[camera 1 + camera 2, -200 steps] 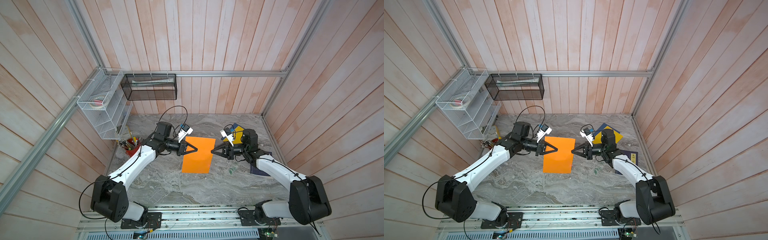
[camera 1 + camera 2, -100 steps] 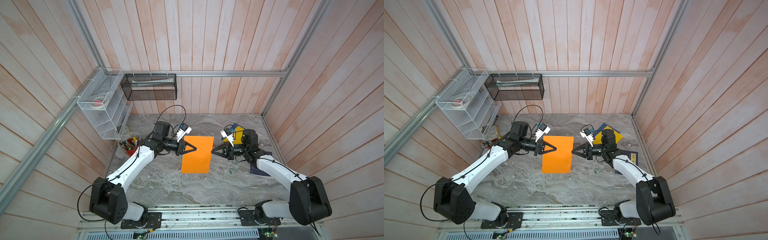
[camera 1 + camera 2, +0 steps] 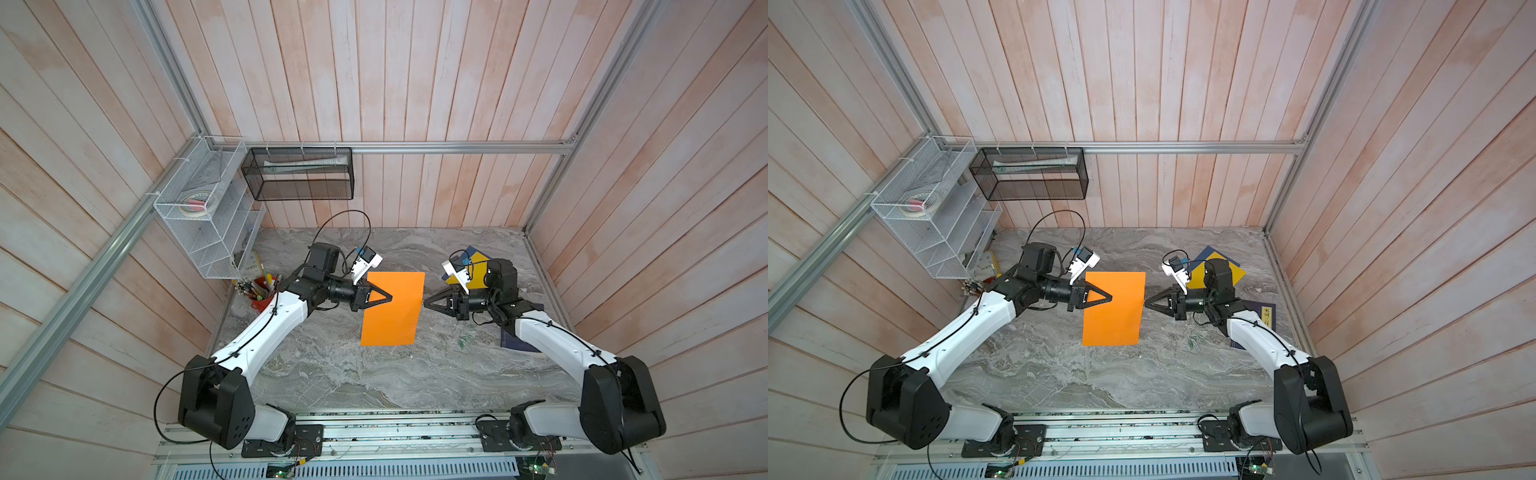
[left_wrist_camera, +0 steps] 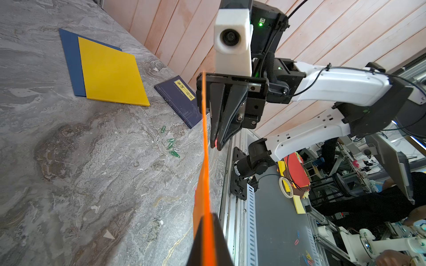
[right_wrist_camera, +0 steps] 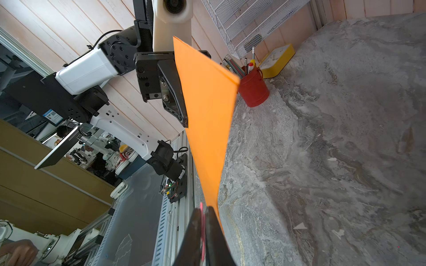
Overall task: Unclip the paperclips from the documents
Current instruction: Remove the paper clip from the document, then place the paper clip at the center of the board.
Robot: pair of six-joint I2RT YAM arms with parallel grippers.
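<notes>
A: Where do we look from up top?
B: From high above the front rail (image 3: 374, 432). Both top views face down and back toward the rear wall (image 3: 374, 83), far enough to hold the whole worktop (image 3: 332, 374).
A: And our wrists?
B: Close. We look along the left end effector (image 4: 207, 217) and the right end effector (image 5: 202, 210), facing each other across the orange sheet (image 5: 207, 115), which only the left one holds.

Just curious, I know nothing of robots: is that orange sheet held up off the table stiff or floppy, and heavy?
Probably bendy: the orange sheet looks slightly curved along its length in the right wrist view. Likely very light: edge-on it looks paper-thin, and the left gripper holds it up by a pinch near one side.
</notes>
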